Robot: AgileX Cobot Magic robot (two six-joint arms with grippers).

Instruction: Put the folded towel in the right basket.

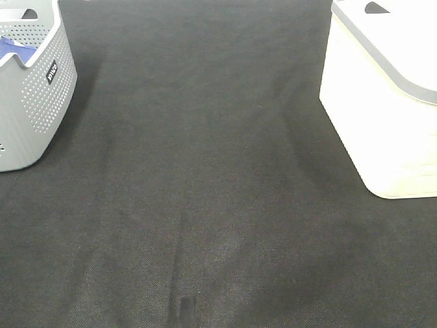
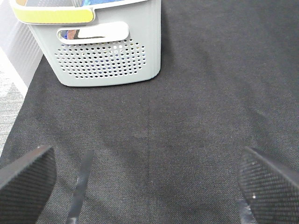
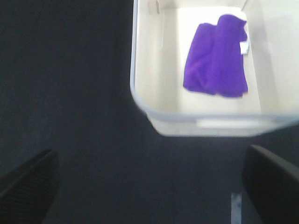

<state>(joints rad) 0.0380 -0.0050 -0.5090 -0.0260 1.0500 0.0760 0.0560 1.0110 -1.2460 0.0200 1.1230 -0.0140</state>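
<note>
A purple towel (image 3: 216,56) lies crumpled on the floor of the white basket (image 3: 154,70) in the right wrist view. The same white basket (image 1: 382,116) stands at the right edge of the exterior high view; its inside is hidden there. My right gripper (image 3: 149,186) is open and empty, above the dark cloth just outside the basket's rim. My left gripper (image 2: 145,186) is open and empty over the dark cloth, facing the grey basket (image 2: 110,51). Neither arm shows in the exterior high view.
The grey perforated basket (image 1: 31,89) stands at the far left and holds blue cloth (image 1: 10,48). A dark cloth (image 1: 205,191) covers the table between the baskets. The table's edge and a pale floor (image 2: 11,88) show beside the grey basket.
</note>
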